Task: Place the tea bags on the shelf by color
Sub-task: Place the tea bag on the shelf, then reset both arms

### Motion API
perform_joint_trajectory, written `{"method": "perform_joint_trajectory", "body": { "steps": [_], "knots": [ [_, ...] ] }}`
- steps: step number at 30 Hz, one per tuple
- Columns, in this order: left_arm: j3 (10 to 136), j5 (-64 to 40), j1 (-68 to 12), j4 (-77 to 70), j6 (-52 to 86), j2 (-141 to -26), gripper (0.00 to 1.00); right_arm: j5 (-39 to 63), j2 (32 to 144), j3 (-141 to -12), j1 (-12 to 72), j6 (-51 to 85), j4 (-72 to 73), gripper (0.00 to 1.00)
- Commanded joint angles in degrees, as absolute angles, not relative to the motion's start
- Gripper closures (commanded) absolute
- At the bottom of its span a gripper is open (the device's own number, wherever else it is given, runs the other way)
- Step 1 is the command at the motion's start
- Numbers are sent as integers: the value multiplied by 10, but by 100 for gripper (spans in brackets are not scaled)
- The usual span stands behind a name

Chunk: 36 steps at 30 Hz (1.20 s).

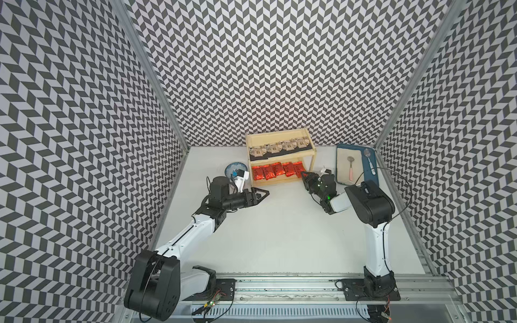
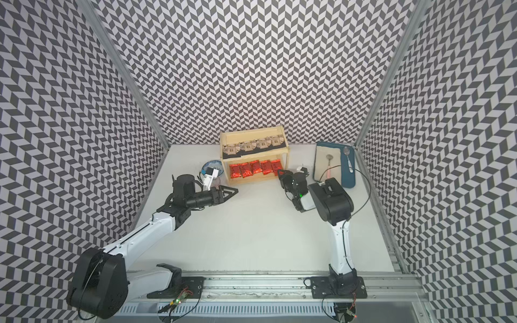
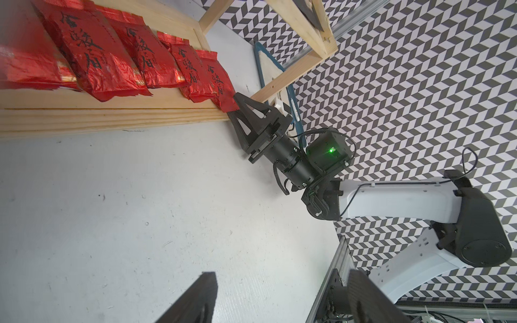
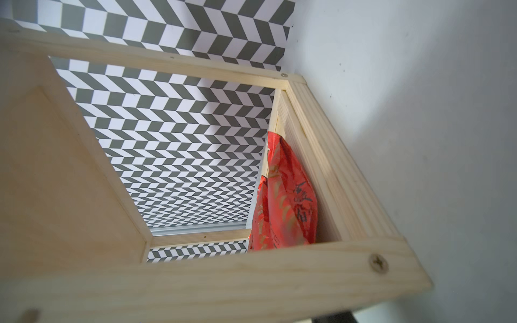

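Note:
The pale wood shelf (image 1: 279, 182) (image 2: 251, 181) stands at the back of the table. Several beige and black tea bags (image 1: 277, 146) (image 2: 253, 145) line its upper tier, and several red foil tea bags (image 1: 275, 170) (image 2: 253, 167) (image 3: 95, 58) line its lower tier. My right gripper (image 1: 303, 174) (image 2: 280, 171) (image 3: 232, 105) is at the lower tier's right end. Its fingers stand slightly apart, with a corner of the rightmost red bag (image 1: 298, 168) (image 3: 219, 84) (image 4: 285, 201) between the tips. My left gripper (image 1: 265, 193) (image 2: 235, 190) (image 3: 282, 275) hovers open and empty over the table in front of the shelf's left end.
A blue tray (image 1: 370, 174) (image 2: 349, 179) holding spoons lies right of the shelf, behind my right arm. A blue patterned dish (image 1: 230, 167) (image 2: 209, 165) sits left of the shelf, behind my left wrist. Patterned walls close in three sides.

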State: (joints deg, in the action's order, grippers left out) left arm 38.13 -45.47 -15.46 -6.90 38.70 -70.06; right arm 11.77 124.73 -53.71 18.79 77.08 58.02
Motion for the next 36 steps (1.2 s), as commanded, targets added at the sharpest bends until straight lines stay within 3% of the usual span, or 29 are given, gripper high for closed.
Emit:
{"method": "perform_joint_trajectory", "body": {
  "steps": [1, 21, 25, 28, 29, 30, 31, 33, 34, 36],
  "knots": [
    [374, -467, -147, -94, 392, -687, 22, 139, 1245, -534, 189, 772, 511, 61],
    [399, -419, -128, -53, 376, -705, 22, 169, 1146, -461, 219, 751, 405, 57],
    [404, -330, -131, 13, 330, -639, 16, 154, 1003, -369, 233, 643, 381, 57],
    [420, -191, -133, 72, 287, -571, 5, 168, 861, -318, 227, 480, 331, 56],
    [420, -156, -133, 74, 279, -551, 1, 156, 831, -318, 224, 453, 286, 56],
    [416, -107, -132, 71, 274, -529, 0, 77, 767, -321, 220, 384, 221, 55],
    [410, -57, -132, 61, 272, -510, 0, 4, 712, -322, 220, 341, 179, 53],
    [358, 31, -132, -10, 249, -475, 0, -120, 635, -295, 219, 227, 203, 25],
    [310, 76, -133, -84, 200, -469, 0, -168, 611, -265, 213, 175, 260, 23],
    [285, 144, -138, -136, 90, -517, 0, -114, 584, -213, 178, 147, 338, 29]
  ]
}}
